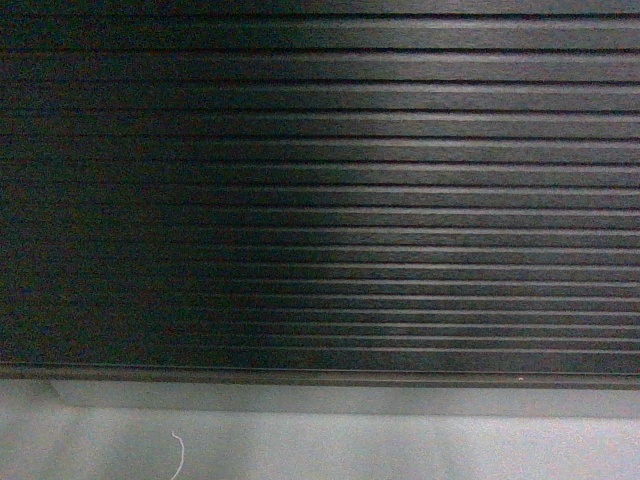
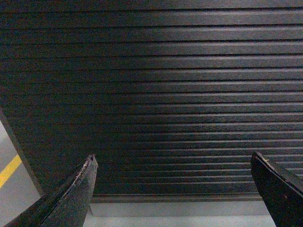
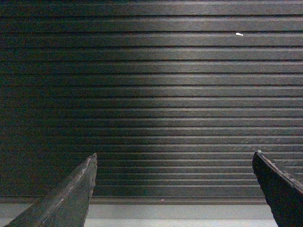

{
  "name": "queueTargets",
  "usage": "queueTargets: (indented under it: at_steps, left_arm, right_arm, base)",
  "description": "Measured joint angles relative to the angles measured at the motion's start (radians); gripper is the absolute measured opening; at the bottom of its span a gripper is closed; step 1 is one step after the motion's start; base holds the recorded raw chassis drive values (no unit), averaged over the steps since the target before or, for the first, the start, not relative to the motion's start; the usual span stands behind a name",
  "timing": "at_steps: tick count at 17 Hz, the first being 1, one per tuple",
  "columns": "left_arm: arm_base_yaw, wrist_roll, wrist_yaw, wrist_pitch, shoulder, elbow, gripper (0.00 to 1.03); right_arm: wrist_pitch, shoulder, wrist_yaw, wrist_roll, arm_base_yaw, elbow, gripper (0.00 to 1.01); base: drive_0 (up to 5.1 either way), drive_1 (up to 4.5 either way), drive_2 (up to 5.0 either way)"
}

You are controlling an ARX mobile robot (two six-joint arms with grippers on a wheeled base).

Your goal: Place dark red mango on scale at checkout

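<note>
The checkout's ribbed black front panel (image 1: 330, 200) fills the head view, and neither arm shows there. My left gripper (image 2: 173, 158) is open and empty, its two dark fingers spread wide in front of the same ribbed panel (image 2: 156, 85). My right gripper (image 3: 174, 157) is open too, with nothing between its fingers, facing the ribbed panel (image 3: 156, 94). The dark red mango and the scale are out of view in all three views.
A grey floor strip (image 1: 330, 445) runs under the panel's bottom edge, with a thin white thread (image 1: 179, 455) lying on it. The panel's left end and a yellow floor line (image 2: 8, 171) show at the left. A small white speck (image 3: 239, 34) sits on a rib.
</note>
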Motion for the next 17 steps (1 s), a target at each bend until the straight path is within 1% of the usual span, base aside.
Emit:
queueTargets:
  at_steps: [17]
  left_arm:
    - [0.0,0.0,0.0,-0.002,0.0,0.0,0.98]
  right_arm:
    - [-0.002,0.0,0.001,0.0,0.0,0.0,0.98]
  base:
    - [0.0,0.0,0.0]
